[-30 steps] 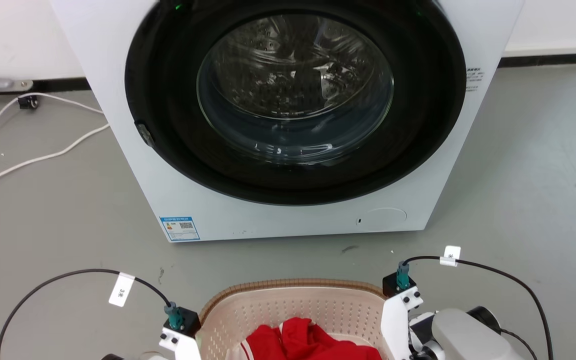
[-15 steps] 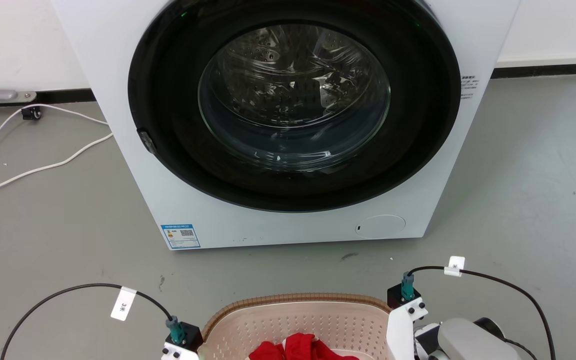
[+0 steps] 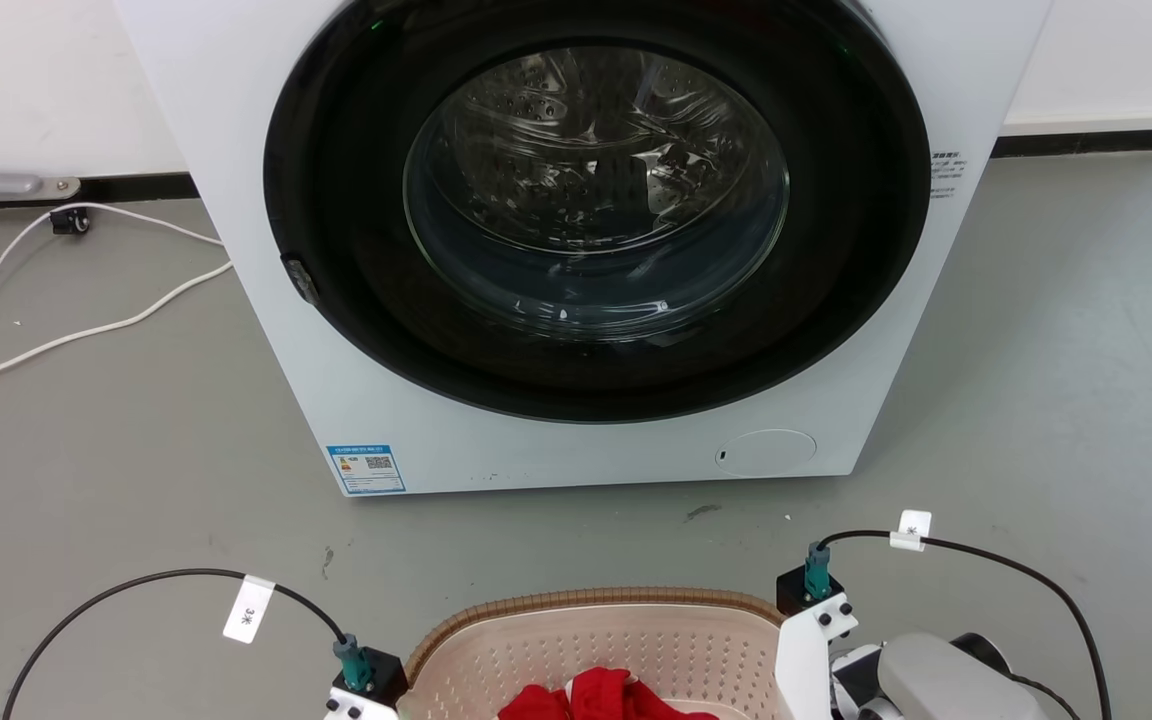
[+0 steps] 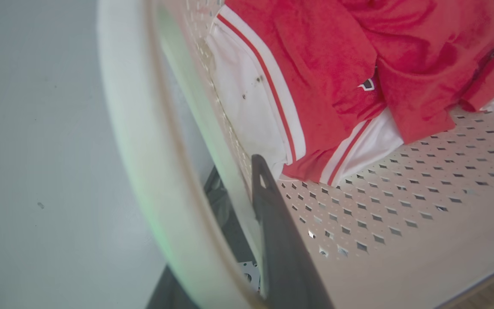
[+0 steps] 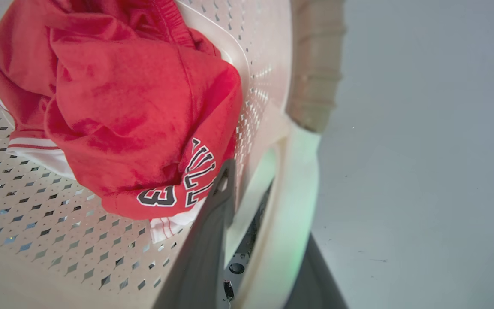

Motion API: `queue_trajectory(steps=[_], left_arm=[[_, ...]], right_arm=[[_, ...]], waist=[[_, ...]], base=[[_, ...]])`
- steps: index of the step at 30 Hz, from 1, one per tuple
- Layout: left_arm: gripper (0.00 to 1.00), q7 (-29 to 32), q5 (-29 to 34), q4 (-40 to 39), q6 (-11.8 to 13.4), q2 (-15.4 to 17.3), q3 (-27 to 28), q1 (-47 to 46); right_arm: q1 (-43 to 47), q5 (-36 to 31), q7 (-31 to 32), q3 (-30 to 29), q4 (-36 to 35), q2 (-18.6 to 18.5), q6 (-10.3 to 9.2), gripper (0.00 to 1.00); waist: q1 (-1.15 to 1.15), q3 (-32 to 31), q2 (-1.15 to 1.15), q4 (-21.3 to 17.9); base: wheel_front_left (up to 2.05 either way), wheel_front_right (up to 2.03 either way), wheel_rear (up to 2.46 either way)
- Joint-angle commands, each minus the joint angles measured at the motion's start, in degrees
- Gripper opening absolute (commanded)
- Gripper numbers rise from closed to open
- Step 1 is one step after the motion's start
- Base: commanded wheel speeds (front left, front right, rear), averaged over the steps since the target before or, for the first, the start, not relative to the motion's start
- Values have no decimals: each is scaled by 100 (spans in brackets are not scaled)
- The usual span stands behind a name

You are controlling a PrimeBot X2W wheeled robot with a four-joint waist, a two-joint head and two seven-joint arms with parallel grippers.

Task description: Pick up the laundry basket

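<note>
The laundry basket (image 3: 596, 602) is cream and perforated with a brown woven rim, and lies at the bottom edge of the head view between my two wrists. A red and white garment (image 3: 601, 695) lies inside it. In the left wrist view my left gripper (image 4: 236, 171) is shut across the basket's side by the white loop handle (image 4: 135, 128), one finger inside against the perforated wall (image 4: 401, 206) and one outside. My right gripper (image 5: 247, 180) grips the opposite side the same way, around the white handle (image 5: 290, 206), next to the red garment (image 5: 122, 107).
A white front-loading washer (image 3: 576, 440) with a shut round glass door (image 3: 596, 190) stands on the grey floor just beyond the basket. White cables (image 3: 86, 330) trail over the floor at the left. Black wrist cables (image 3: 136, 585) loop beside each arm.
The whole head picture has shifted, so the camera moved. The basket and both wrists sit lower in it, and less of the red garment shows. Both grips look unchanged.
</note>
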Motion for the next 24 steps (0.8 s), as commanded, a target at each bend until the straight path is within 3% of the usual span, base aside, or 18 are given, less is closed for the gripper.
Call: queue_trajectory(steps=[1, 24], left_arm=[[0, 81, 32, 16, -48, 137, -52, 22], [0, 124, 21, 42, -49, 123, -51, -48]], right_arm=[[-151, -38, -46, 40, 33, -111, 18, 0], [-246, 186, -120, 349, 309, -70, 16, 0]], waist=[[0, 3, 0, -2], [0, -3, 0, 27]], base=[[0, 0, 0], [0, 0, 0]])
